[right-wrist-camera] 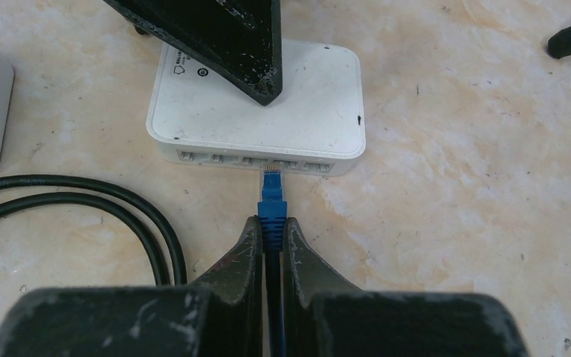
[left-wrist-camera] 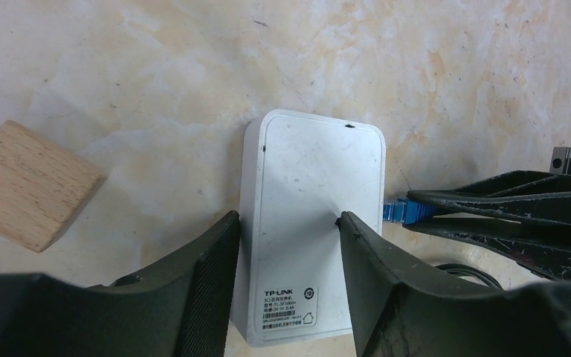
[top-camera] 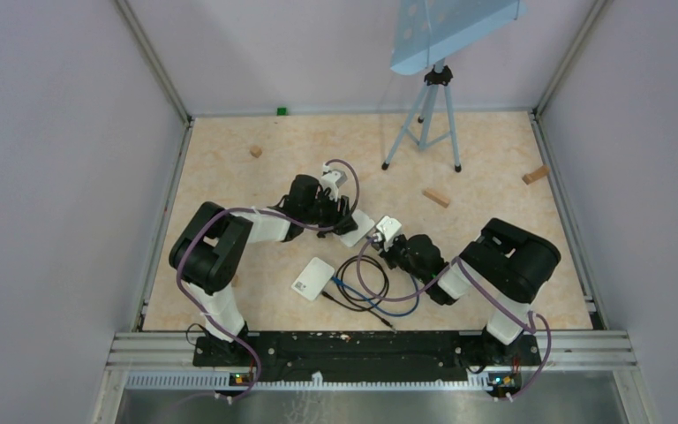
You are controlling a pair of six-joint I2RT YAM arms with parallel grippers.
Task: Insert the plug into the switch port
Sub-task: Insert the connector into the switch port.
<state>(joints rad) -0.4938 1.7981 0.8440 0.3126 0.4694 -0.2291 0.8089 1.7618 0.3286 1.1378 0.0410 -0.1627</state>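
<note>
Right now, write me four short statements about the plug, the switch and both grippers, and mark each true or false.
1. The right gripper is shut on the blue plug. True.
2. The plug is fully seated in the switch. False: its body is outside, with only the tip at a port.
3. The left gripper holds the switch in the air. False: the switch lies flat on the table, with the gripper open over it.
4. A wooden block lies apart from the switch. True.

Arms blk w/ white links, purple cables; hand fingers scuffed blk.
</note>
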